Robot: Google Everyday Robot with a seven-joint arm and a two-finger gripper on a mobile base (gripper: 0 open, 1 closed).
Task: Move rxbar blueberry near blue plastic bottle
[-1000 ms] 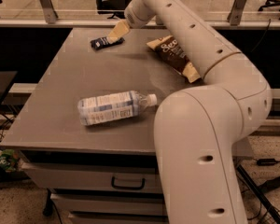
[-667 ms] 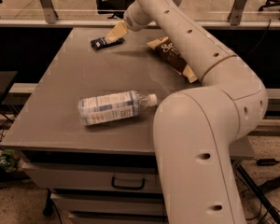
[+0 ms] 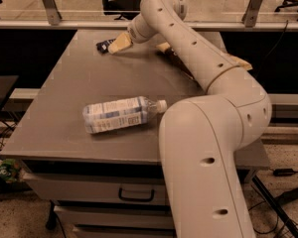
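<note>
Grey table (image 3: 59,128) fills the scene, and the rxbar (image 3: 104,45) lies flat at its far edge, a small dark wrapper still in the same spot as a second ago. What has changed is the gripper (image 3: 120,42). It has dropped lower and edged a little toward the bar, so its tan tip now sits right against the wrapper's right end, down at table level instead of hovering above it. From this angle one cannot tell how far open it is or whether it has hold of the bar; nothing is lifted. That reads as the end of the reach, with the grasp about to happen or just beginning, so the task proper, carrying the bar, has not started. The bottle (image 3: 120,115) lies on its side near the front of the table, cap pointing right, unmoved and well apart from the bar, with bare tabletop between them. The likely next need is a firm pinch on a thin, flat, slippery wrapper, which could slide along the table instead of coming up. Beyond the gripper, the arm (image 3: 198,53) has swung across the back right of the table and now hides most of the chip bag (image 3: 238,62), of which only corners show. Drawers (image 3: 136,195) sit under the table front.
</note>
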